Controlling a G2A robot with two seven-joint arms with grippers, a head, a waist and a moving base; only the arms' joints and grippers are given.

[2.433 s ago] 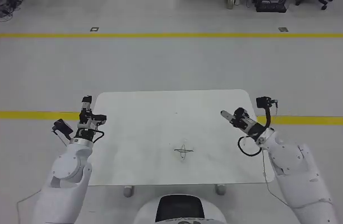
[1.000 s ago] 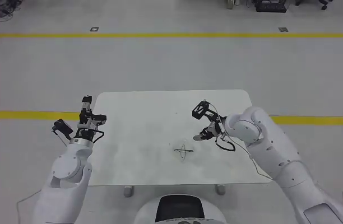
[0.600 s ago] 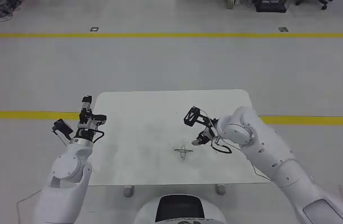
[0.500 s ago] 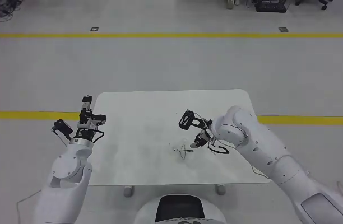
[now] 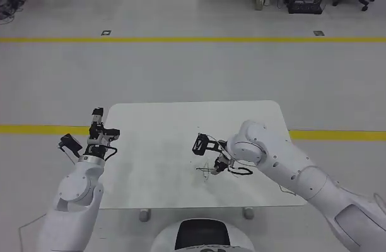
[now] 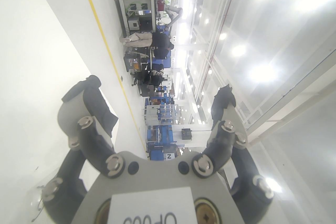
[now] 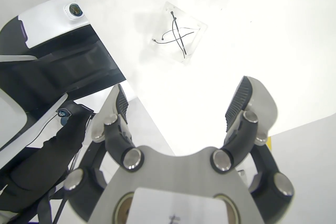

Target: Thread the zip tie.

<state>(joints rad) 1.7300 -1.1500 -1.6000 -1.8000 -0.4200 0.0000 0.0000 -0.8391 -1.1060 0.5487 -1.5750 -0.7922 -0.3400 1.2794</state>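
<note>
From above: spots zip ties [image 5: 206, 169] at 6 o'clock on the table [image 5: 155, 126], right gripper [image 5: 216, 166] just beside at their 3 o'clock, likely for a pick. Left wrist: shows left gripper [image 6: 157, 87] spread wide, parked. Right wrist: shows fingers [image 7: 237, 96] apart, aimed at ties on a clear tile [image 7: 193, 42].

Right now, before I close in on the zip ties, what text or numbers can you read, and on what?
Left label, on the left end effector: cut off at the picture's edge, reads roughly "OP003".
Right label, on the right end effector: only a partial mark, not readable.
Background sign: too small to read.
Zip ties and table: no print.
</note>
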